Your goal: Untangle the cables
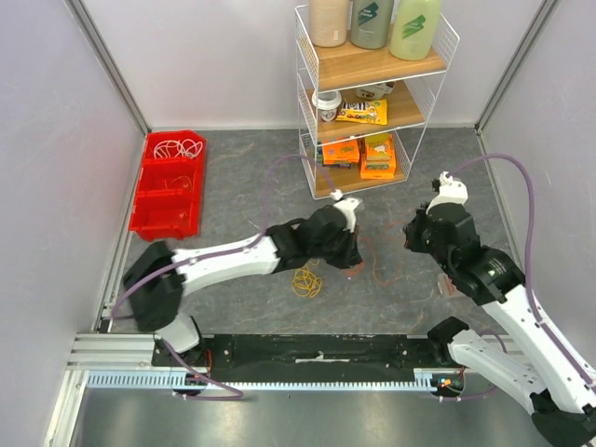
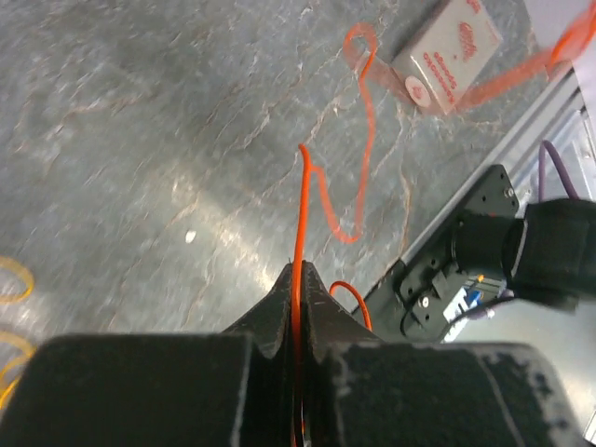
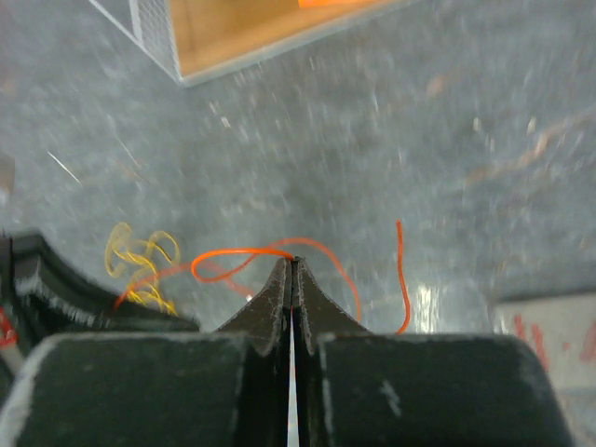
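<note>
A thin orange cable (image 1: 376, 264) lies in loose loops on the grey table between my two grippers. My left gripper (image 1: 351, 264) is shut on it; in the left wrist view the orange cable (image 2: 300, 214) runs straight out from between the closed jaws (image 2: 300, 272). My right gripper (image 1: 411, 244) is shut, pinching a loop of the orange cable (image 3: 233, 253) at its very tip (image 3: 293, 263). A yellow cable coil (image 1: 306, 280) lies just left of the left gripper and shows in the right wrist view (image 3: 140, 263). White cables (image 1: 178, 147) lie in the red bin.
A red bin (image 1: 169, 191) with compartments sits at the far left. A wire shelf rack (image 1: 372, 102) with bottles and boxes stands at the back. A small white box with red print (image 2: 447, 51) lies on the table near the right arm.
</note>
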You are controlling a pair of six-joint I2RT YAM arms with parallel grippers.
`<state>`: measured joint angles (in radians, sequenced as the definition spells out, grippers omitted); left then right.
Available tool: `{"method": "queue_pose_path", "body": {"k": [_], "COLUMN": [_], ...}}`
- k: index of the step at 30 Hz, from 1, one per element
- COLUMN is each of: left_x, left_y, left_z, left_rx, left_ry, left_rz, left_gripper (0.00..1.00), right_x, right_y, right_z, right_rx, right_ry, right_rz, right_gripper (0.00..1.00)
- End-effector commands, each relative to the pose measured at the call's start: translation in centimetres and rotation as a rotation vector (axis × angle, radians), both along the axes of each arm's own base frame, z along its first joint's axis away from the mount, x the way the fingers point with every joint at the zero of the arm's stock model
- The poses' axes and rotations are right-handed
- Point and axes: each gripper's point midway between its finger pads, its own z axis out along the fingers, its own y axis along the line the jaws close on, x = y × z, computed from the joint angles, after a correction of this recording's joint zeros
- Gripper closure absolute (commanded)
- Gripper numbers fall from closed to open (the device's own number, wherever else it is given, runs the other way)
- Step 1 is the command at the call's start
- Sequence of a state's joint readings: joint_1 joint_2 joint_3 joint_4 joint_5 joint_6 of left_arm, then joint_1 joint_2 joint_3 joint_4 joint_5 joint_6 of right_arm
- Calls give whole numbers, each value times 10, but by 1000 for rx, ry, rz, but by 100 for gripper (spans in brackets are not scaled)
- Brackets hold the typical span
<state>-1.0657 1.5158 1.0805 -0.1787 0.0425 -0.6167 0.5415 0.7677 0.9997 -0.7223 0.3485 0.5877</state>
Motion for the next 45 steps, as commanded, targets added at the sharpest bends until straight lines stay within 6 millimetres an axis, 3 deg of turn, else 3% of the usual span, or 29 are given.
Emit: {"method": "queue_pose_path", "body": {"k": [1,5,10,11,15,20,24,29,35,40,43,45], "left_x": [7,22,29,27,25,18,16,17,19,24,29,32], "left_y": [-36,-57,-53,-51,-40,-27,-19,-14,-3,5,7,9], "left_z": [-26,-64,-100,-101,-86,-64,-53,-64,-76,-72,-74,-79], "left_rx": [50,110,126,112,62,32,-15,-18,8,8,32,67], "left_ry": [125,197,312,322,248,184,138,164,152,84,72,85], "left_rz": [-40,-48,-87,-106,-128,-158,-152,-134,-93,-70,-61,-59], "left_gripper": [98,98,97,94,65,46,41,34,30,29,14,13], "right_x": [-20,-24,-24,-24,-22,-14,-14,-25,-26,-21,-18,-17], "right_y": [8,4,3,5,4,6,36,74,81,83,80,80], "right_z": [-50,-88,-126,-132,-147,-147,-155,-176,-205,-212,-213,-213], "right_rx": [99,94,78,75,52,40,63,146,129,111,87,83], "right_ry": [160,234,286,297,326,309,355,441,503,513,505,507], "right_rz": [-31,-81,-106,-102,-118,-113,56,245,281,287,278,279], "right_gripper": [97,94,94,94,94,94,95,90,89,86,85,85]}}
